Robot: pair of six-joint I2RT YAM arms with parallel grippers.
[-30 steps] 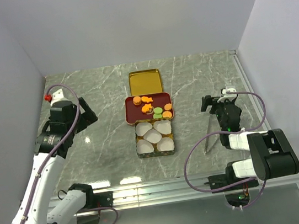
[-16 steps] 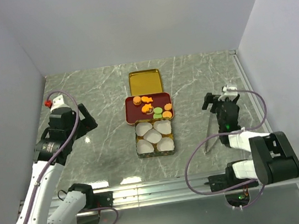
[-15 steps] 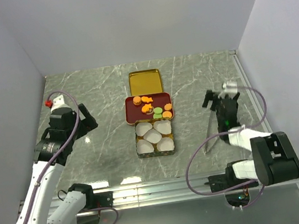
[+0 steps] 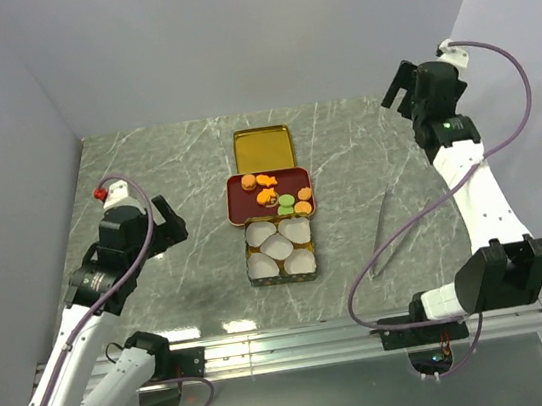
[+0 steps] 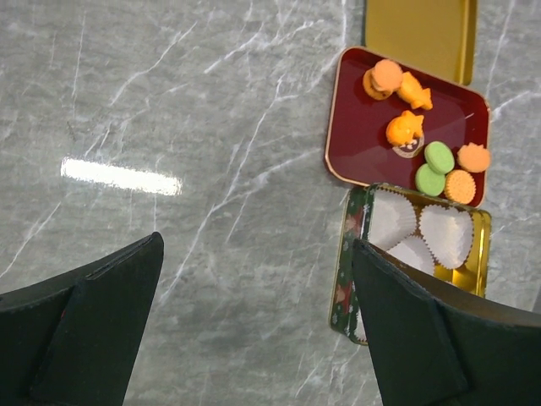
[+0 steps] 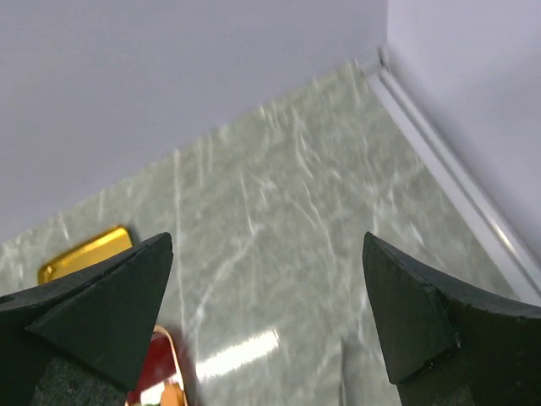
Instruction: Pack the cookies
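On red tray point(image 4: 241, 210), orange and green cookies point(image 4: 267, 196)

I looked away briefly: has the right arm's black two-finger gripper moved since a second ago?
Yes. The right gripper left the thin metal tool lying on the marble table and swung away toward the far right corner.

left arm point(image 4: 65, 353) and right arm point(image 4: 479, 189): white links, black joints, black wedge-shaped jaws, a lilac cable point(image 4: 491, 44) looping along each.
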